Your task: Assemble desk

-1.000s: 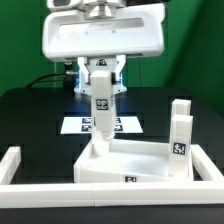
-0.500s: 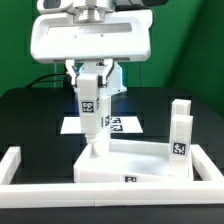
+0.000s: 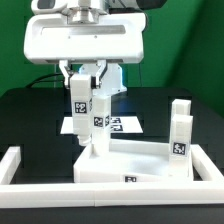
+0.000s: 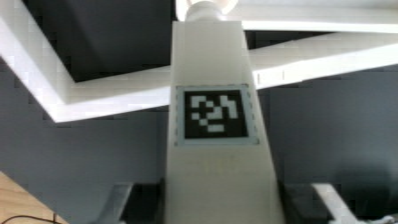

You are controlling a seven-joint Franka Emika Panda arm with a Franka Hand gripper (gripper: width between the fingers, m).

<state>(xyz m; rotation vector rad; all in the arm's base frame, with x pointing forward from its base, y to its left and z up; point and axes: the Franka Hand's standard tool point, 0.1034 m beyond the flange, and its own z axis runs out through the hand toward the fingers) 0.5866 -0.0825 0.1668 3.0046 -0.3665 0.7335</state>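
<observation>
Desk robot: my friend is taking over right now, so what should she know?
Pincer: shut on a leg block, holding it upright over the tabletop panel's corner on the exterior view's left. The wrist view shows the block's far end at that corner; whether it is seated I cannot tell.
Tabletop panel: lying inside the white border wall.
Done: two leg blocks already stand upright at the panel's corner on the exterior view's right.
Left: finish this leg. The fourth leg already stands upright beside it.
The marker board lies behind the panel.
</observation>
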